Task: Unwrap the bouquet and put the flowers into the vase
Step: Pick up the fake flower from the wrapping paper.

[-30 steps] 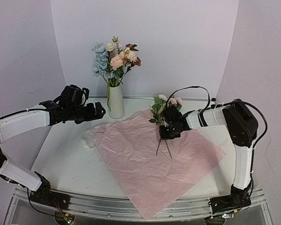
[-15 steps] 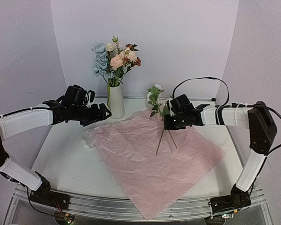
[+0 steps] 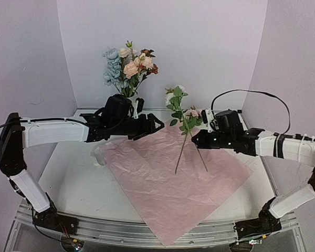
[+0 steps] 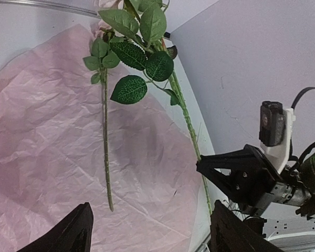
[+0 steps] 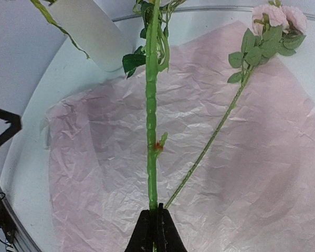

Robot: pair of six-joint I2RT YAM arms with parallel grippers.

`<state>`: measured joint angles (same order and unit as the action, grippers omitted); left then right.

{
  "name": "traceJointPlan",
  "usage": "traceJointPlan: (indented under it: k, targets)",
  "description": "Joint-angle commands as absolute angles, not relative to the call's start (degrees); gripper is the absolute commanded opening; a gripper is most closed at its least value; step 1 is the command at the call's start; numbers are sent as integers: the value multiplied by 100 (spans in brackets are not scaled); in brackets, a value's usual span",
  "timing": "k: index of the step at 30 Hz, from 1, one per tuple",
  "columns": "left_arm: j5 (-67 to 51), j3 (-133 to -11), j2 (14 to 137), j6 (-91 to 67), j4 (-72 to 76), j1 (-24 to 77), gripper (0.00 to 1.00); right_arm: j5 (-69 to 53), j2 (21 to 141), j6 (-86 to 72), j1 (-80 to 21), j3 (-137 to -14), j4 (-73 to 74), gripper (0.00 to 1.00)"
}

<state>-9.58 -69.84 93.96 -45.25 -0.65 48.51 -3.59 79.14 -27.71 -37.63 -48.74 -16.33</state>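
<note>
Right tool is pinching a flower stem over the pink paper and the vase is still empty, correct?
Not empty: the top view shows the vase already holding flowers. The right tool does pinch a stem over the pink paper.

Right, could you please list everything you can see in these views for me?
vase: one, off-white, table's back, left of centre.
flowers: one bunch, blue, peach and rust, in the vase.
stems: two, green, one with pink blooms, one with white, over the paper; the white one gripped.
paper: one sheet, pink, spread on the table.
table: one, white.
left fingers: black, open, facing the stems.
right fingers: black, shut on a stem.
</note>
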Motion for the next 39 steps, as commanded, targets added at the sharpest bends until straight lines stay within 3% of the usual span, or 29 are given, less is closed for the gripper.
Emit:
traceJointPlan:
  k: [1,14,28,39]
  targets:
    - [-1028,-7626,9742,-4809,680,4999,74,-598,7129,-2707,-3763,-4637,-2173,0]
    - [-1221,-9080,10718,-4901,916,5430,60,-1198,5980,-2467,-3763,-4197,-2440,0]
    - [-884,-9361,10671,-4837,998,5495,54,-1629,5802,-2437,-3762,-4086,-2544,0]
    - [-729,-9350,10600,-4818,1076,5493,33,-1780,5808,-2475,-3762,-4026,-2566,0]
